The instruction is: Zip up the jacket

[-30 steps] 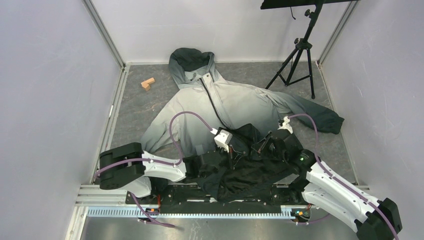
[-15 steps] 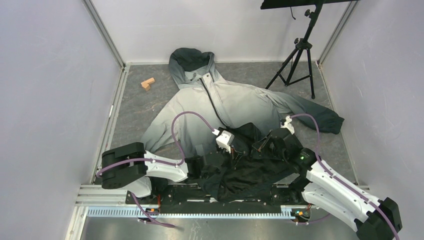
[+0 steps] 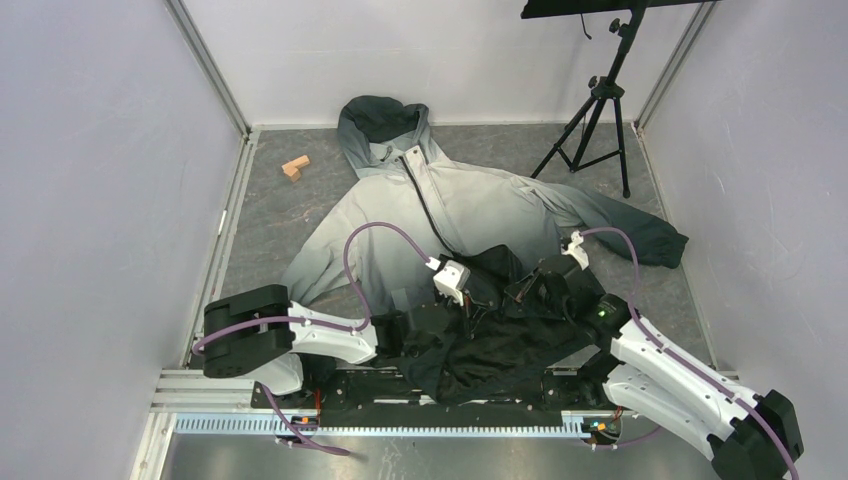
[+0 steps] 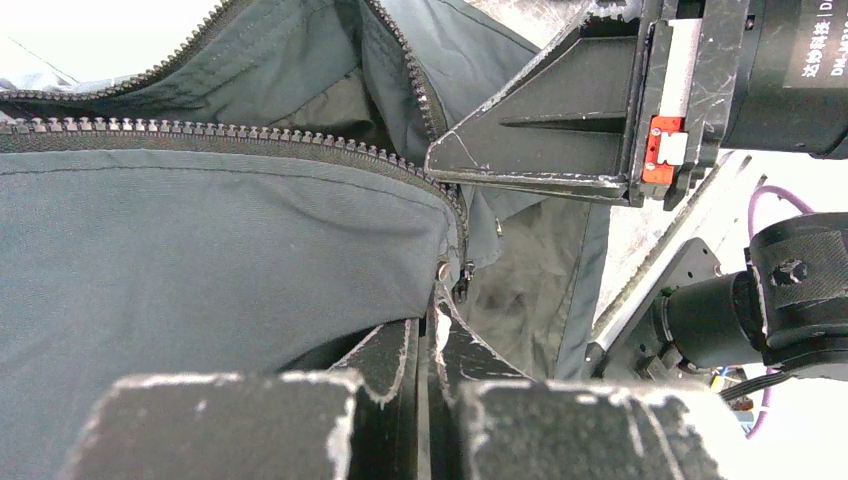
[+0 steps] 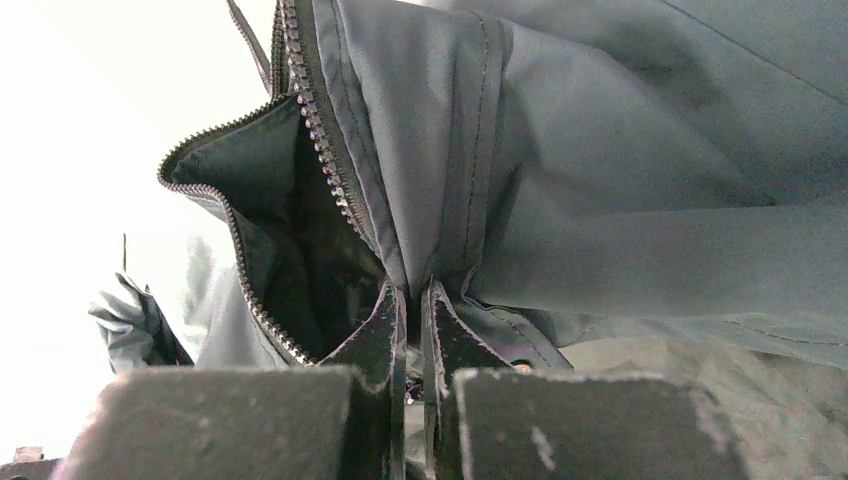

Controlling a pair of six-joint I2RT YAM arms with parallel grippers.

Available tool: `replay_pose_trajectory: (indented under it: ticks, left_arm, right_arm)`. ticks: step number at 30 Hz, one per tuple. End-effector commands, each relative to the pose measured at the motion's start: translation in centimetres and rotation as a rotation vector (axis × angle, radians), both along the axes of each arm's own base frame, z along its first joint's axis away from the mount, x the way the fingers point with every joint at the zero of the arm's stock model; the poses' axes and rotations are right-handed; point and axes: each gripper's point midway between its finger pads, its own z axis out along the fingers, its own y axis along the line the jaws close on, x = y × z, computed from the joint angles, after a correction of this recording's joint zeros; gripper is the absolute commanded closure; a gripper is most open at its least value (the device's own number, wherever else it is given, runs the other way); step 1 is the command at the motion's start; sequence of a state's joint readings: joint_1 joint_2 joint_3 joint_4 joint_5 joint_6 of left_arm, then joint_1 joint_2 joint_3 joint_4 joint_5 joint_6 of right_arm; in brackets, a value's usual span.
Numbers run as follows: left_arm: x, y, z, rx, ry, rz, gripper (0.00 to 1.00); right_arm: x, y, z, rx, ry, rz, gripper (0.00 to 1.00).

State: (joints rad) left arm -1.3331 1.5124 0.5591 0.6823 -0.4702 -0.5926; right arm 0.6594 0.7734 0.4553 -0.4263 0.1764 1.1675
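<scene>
The jacket (image 3: 470, 205) lies on the floor, hood toward the back wall, pale grey fading to charcoal. Its dark hem is bunched up between my arms. The dark zipper (image 3: 428, 205) runs down the chest and splits open at the bottom. My left gripper (image 3: 462, 305) is shut on the hem edge by the zipper's lower end (image 4: 447, 268). My right gripper (image 3: 520, 292) is shut on the other front panel's fabric beside its zipper teeth (image 5: 320, 135). The open zipper teeth (image 4: 200, 135) show in the left wrist view, with the right gripper's finger (image 4: 540, 140) just beyond.
A small wooden block (image 3: 295, 167) lies on the floor at the back left. A black tripod (image 3: 598, 110) stands at the back right. Grey walls close in on both sides. A metal rail (image 3: 380, 424) runs along the near edge.
Almost nothing has moved. Both grippers keep their hold on the hem; the left one has shifted very slightly to the right.
</scene>
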Motion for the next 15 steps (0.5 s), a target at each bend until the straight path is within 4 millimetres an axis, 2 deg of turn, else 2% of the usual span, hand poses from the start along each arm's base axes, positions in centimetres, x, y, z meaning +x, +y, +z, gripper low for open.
replay_pose_trajectory:
  ticks: [1,15]
  left_arm:
    - [0.70,-0.83,1.43,-0.010,-0.057,0.016,0.98]
    - [0.99,-0.58,1.06,0.018,-0.064,0.038,0.98]
  right_arm:
    - [1.47,0.44,2.77,0.043,-0.066,-0.044,1.00]
    - [1.54,0.28,3.30,0.054,-0.059,-0.071,1.00]
